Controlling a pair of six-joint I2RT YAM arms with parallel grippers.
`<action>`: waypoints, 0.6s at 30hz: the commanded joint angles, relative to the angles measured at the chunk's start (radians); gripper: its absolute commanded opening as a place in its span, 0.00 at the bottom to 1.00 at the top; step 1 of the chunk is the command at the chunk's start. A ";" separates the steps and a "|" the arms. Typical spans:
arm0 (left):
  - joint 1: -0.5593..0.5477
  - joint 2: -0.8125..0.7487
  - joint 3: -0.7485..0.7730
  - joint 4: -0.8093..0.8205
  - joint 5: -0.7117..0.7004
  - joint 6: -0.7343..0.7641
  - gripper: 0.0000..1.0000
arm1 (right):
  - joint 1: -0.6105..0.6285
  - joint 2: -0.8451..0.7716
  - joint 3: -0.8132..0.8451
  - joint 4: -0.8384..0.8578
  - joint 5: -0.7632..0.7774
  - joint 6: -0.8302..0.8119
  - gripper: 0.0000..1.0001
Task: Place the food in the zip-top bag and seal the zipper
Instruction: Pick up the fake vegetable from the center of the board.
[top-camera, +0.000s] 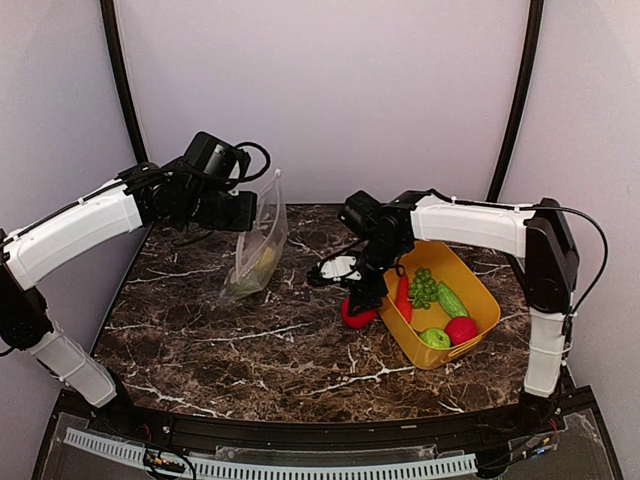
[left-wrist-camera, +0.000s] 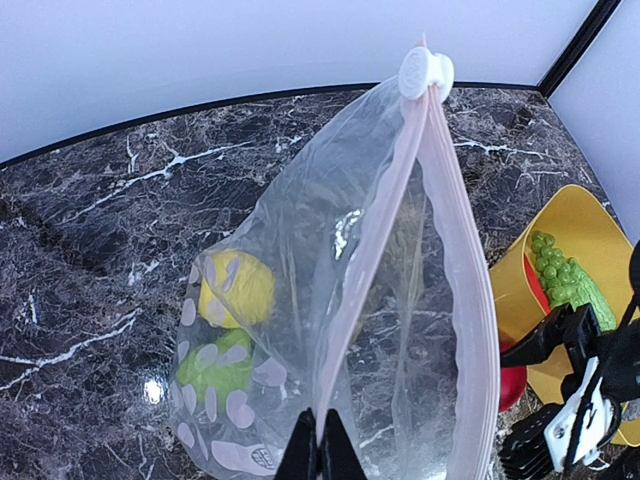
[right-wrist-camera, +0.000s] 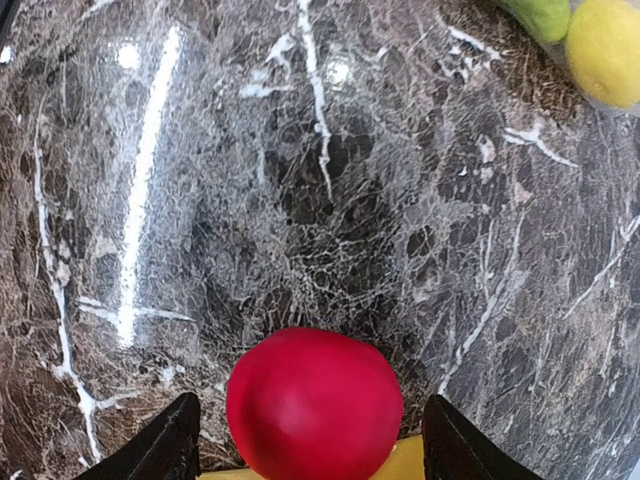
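My left gripper (left-wrist-camera: 320, 455) is shut on one lip of the zip-top bag (left-wrist-camera: 330, 300) and holds it up off the table, mouth gaping. The pinkish zipper (left-wrist-camera: 465, 270) runs up both lips to a white slider (left-wrist-camera: 425, 72). A yellow piece (left-wrist-camera: 235, 288) and a green piece (left-wrist-camera: 215, 365) lie inside the bag (top-camera: 258, 255). My right gripper (right-wrist-camera: 310, 440) stands open around a round red fruit (right-wrist-camera: 313, 405), with a gap on each side. That red fruit (top-camera: 355, 313) rests on the table against the tub's outer wall.
The yellow tub (top-camera: 480, 290) at the right holds a green grape bunch (top-camera: 422, 288), a cucumber (top-camera: 451, 300), a red chili (top-camera: 402, 297), a red apple (top-camera: 461, 330) and a green apple (top-camera: 434, 338). Dark marble table (top-camera: 250, 350) lies between the arms.
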 joint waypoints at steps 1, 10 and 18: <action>0.004 -0.042 -0.022 -0.017 -0.004 0.008 0.01 | 0.019 0.038 0.004 -0.049 0.104 -0.055 0.74; 0.004 -0.044 -0.040 0.000 0.008 0.007 0.01 | 0.036 0.106 -0.023 -0.057 0.222 -0.048 0.77; 0.004 -0.051 -0.063 0.015 0.018 0.001 0.01 | 0.046 0.128 -0.018 -0.054 0.263 -0.028 0.73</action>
